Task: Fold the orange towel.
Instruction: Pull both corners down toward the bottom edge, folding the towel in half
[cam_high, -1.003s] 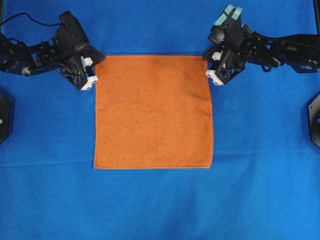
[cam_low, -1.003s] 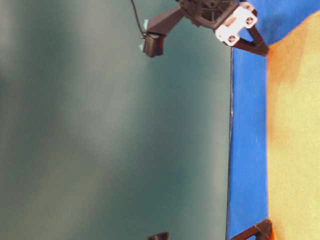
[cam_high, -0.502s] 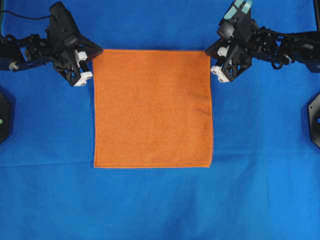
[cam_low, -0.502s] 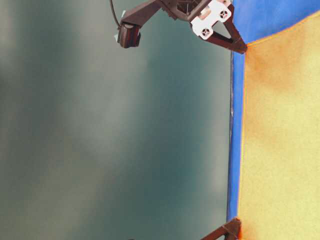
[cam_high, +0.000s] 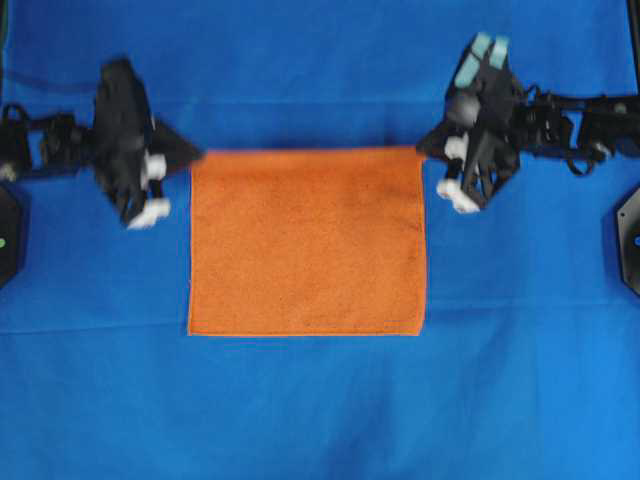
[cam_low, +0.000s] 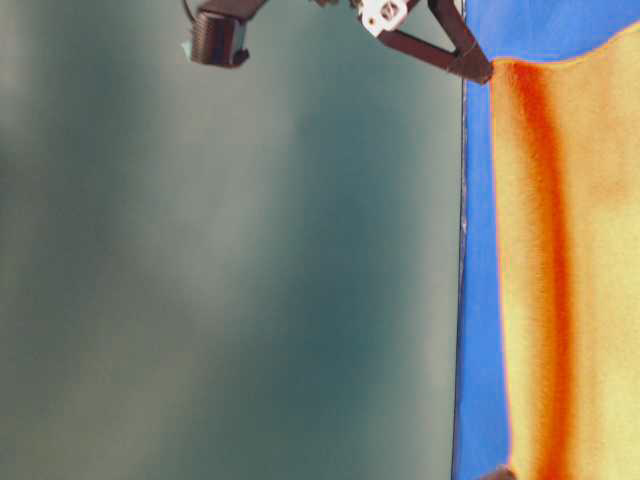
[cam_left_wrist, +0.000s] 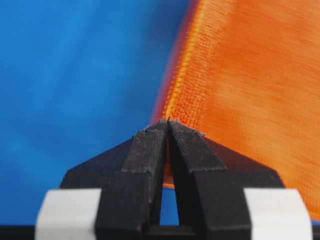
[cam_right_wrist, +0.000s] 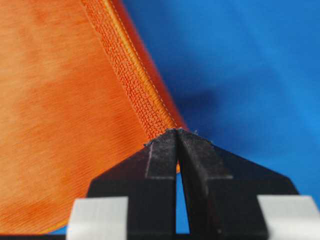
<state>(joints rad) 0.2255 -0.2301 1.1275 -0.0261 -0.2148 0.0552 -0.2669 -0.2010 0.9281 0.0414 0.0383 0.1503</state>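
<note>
Both pincers are locked on — my left gripper (cam_left_wrist: 168, 121) has its jaws pressed together on one far corner of the orange towel (cam_high: 307, 240), and my right gripper (cam_right_wrist: 178, 131) is pinching the other far corner, the stitched hem running right up into the black tips. In each wrist view the cloth slopes away from the jaws, off the blue cloth (cam_high: 320, 410) below.

From overhead, the towel sits in the middle of the frame. Its near edge lies flat and straight along the lower part of the orange patch, while the far edge hangs between my two grippers, left gripper at the upper left corner, right gripper at the upper right. The table-level view shows the lifted cloth with a darker band running down it — a crease or a shadow, I can't say which.

Where am I in the job? By my reading, the grasp is done and the fold is only begun: the far edge is up and held, but it is well apart from the near edge, and no layer lies on top of another yet. What is left, as I judge it, is carrying this held edge over to meet the near one, laying it down square, and letting go — perhaps a second fold after that.

Containers: none in view; just towel and blue cloth.
</note>
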